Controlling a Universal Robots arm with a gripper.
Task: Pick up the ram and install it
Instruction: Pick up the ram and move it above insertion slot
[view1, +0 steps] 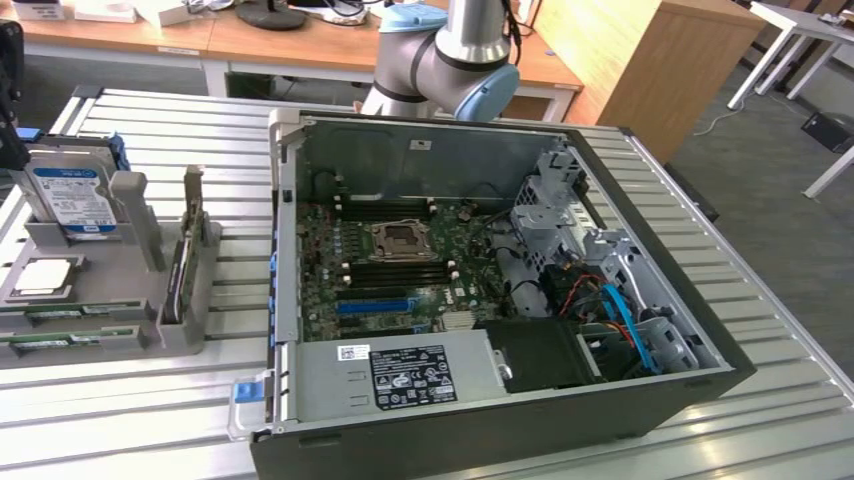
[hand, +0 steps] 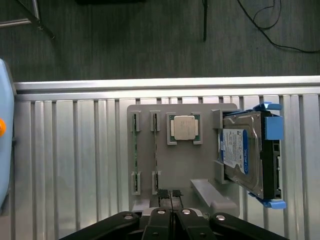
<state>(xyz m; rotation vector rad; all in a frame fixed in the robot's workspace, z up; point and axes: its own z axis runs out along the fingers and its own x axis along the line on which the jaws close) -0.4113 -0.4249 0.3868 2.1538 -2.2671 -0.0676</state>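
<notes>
Two ram sticks stand on edge in the slots of a grey holder: thin green boards, one ram stick beside the other. In the exterior view the same ram sticks lie low at the holder's front left. My gripper hangs high above the holder's edge, its black fingers pressed together with nothing between them. The arm rises behind the open computer case. Inside the case, the motherboard lies face up with dark memory slots on both sides of the processor socket.
The holder also carries a silver processor chip and a hard drive with a blue-and-white label in blue brackets. A power supply and cables fill the case's front. Ribbed metal table all round; desks stand behind.
</notes>
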